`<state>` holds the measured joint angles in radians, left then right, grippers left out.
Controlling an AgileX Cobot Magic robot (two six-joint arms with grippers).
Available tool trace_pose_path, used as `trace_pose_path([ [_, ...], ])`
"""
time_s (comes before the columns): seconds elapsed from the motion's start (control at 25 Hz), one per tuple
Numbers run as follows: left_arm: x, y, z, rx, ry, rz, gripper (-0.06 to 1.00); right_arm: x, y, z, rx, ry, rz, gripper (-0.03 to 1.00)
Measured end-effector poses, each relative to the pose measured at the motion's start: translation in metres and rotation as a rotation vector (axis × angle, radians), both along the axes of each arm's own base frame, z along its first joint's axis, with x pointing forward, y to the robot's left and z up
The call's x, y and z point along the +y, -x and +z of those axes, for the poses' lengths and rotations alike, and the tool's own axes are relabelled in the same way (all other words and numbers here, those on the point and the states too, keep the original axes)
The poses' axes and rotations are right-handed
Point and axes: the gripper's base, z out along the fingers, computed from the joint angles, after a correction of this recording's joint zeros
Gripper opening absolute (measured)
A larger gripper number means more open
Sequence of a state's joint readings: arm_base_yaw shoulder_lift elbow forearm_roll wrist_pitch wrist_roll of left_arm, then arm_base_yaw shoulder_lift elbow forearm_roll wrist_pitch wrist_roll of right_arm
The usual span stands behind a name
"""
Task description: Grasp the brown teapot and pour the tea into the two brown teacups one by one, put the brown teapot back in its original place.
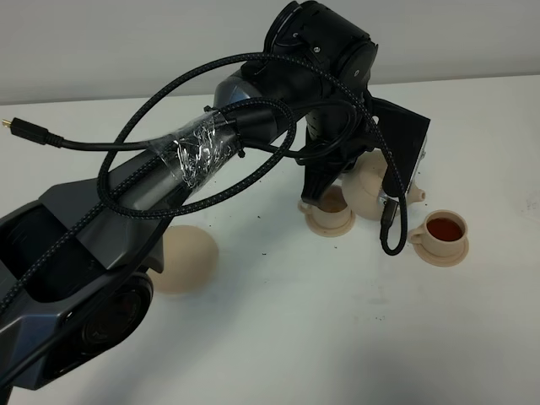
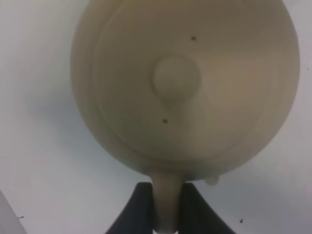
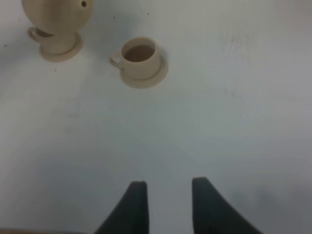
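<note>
My left gripper (image 2: 168, 207) is shut on the loop handle of the brown teapot (image 2: 185, 83), whose domed lid and knob fill the left wrist view. In the exterior view the teapot (image 1: 368, 187) hangs under the left arm, spout to the right, just above one teacup (image 1: 332, 209) that the arm partly hides. The other teacup (image 1: 445, 229) stands on its saucer to the right, with dark tea in it. The wide round saucer (image 1: 184, 257) lies bare at the left. My right gripper (image 3: 168, 204) is open and empty above the table, with both cups (image 3: 140, 54) and the teapot (image 3: 58, 14) far ahead.
The white table (image 1: 295, 337) carries small dark specks. The left arm's thick body and looping black cables (image 1: 211, 169) cover the middle of the exterior view. A loose cable end (image 1: 25, 128) sticks out at the far left.
</note>
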<state>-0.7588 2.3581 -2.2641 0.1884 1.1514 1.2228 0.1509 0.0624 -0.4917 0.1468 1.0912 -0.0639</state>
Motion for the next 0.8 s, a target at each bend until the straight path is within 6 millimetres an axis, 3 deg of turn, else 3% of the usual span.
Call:
trace_pose_path([
  [0.56,0.004,-0.001,-0.009,0.043,-0.015,0.066,0.13,0.000,0.000,0.000,-0.001,0.002,0.001,0.24],
  [0.68,0.012,-0.005,0.000,0.033,0.008,0.139,0.13,0.000,0.000,0.000,-0.001,0.002,0.001,0.24],
  [0.8,0.027,-0.011,0.021,-0.016,0.034,0.218,0.13,0.000,0.000,0.000,-0.001,0.002,0.001,0.24],
])
